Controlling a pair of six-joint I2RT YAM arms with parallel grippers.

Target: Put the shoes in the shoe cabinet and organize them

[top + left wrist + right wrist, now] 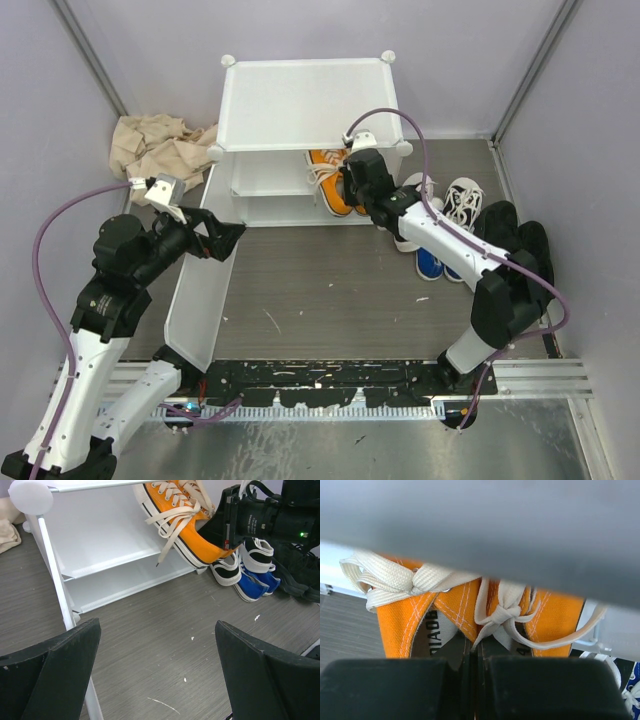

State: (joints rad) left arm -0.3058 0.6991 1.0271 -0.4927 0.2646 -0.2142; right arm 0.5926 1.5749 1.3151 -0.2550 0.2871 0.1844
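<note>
The white shoe cabinet [300, 100] stands at the back with its door panel [200, 290] swung open toward me. My right gripper [352, 185] is shut on the inner collars of the pair of orange sneakers [328, 180] and holds them tilted at the right side of the cabinet's opening, toes inside. In the right wrist view the jaws [477, 665] pinch both orange shoes [455, 605] together under the cabinet's top edge. My left gripper [235, 235] is open and empty beside the door's top edge. In the left wrist view its fingers [60, 670] stand wide apart over bare floor.
White sneakers with black trim [462, 200], blue sneakers [428, 262] and black sneakers [520, 240] lie on the floor right of the cabinet. A crumpled beige cloth [155, 145] lies at the back left. The inner shelf [115, 560] shows white and bare on its left.
</note>
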